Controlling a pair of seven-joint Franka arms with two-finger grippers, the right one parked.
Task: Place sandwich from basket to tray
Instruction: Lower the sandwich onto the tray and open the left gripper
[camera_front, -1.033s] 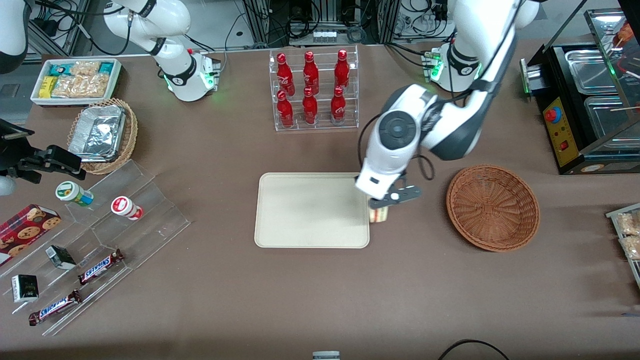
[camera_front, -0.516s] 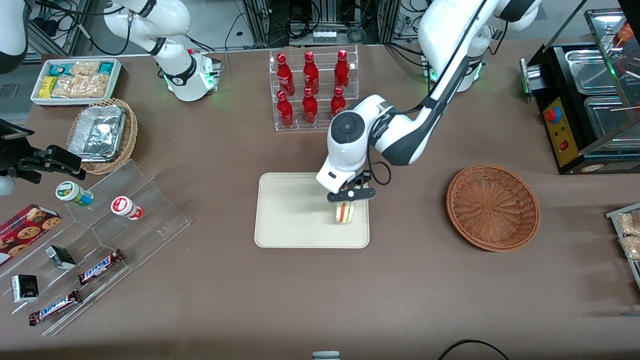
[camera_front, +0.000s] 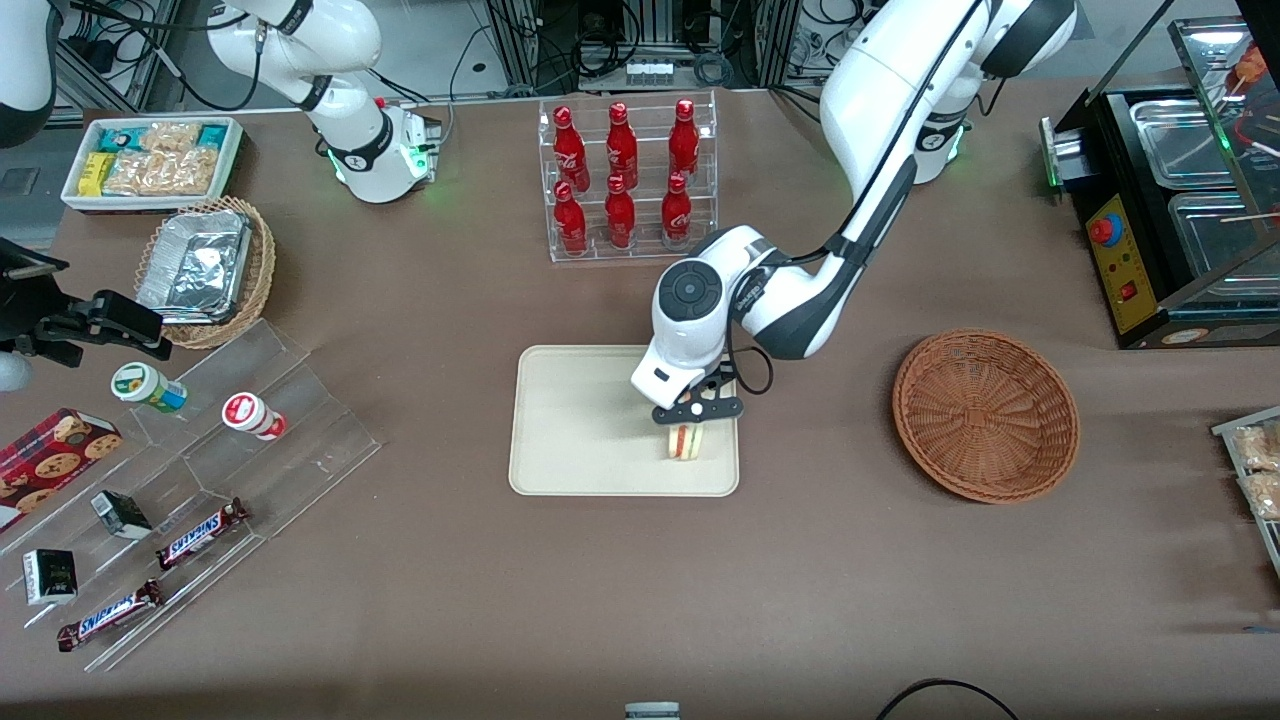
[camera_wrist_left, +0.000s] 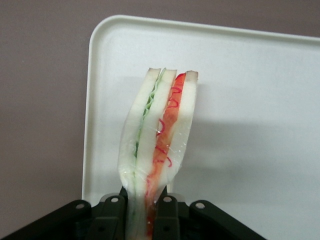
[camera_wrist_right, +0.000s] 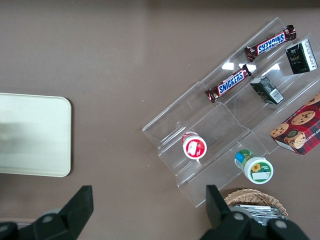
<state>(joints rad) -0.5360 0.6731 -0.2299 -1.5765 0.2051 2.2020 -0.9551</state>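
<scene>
Fingers (camera_wrist_left: 112, 212) are clamped narrow on the sandwich (camera_front: 684, 441), pinching its base so the bread bows a bit. In the wrist cam the wedge (camera_wrist_left: 159, 150) stands on edge, green filling on one side, red/orange on the other, w/ clear wrap over it.

What changed: a sec ago the gripper (camera_front: 697, 410) carried the wedge just off the tray's edge on the basket side. Half a sec ago it was over the tray; now it's dropped a touch lower and shifted little sideways. The sandwich sits directly under the fingers, over the tray (camera_front: 580, 420) corner nearest the basket and the front cam. Can't tell if it's touching the tray yet.

Meaning: transport looks about done; what's left is prob. a short descent, release, retreat. The basket (camera_front: 985, 415), well apart from the fingers toward the working arm's end, is empty.

Writing, near to far from the fingers:
- Red bottles (camera_front: 620, 170) in a clear rack, farther from the front cam. White script on them, too small to read.
- Toward the parked arm's end, on a clear stepped stand (camera_wrist_right: 225, 130), two bars (camera_wrist_right: 227, 85) read "SNICKERS".
- Also there: a cookie box (camera_wrist_right: 300, 130), two small dark cartons and two round tubs. Their labels aren't legible.
- Foil trays (camera_front: 195, 265) in a tan basket, no text.
</scene>
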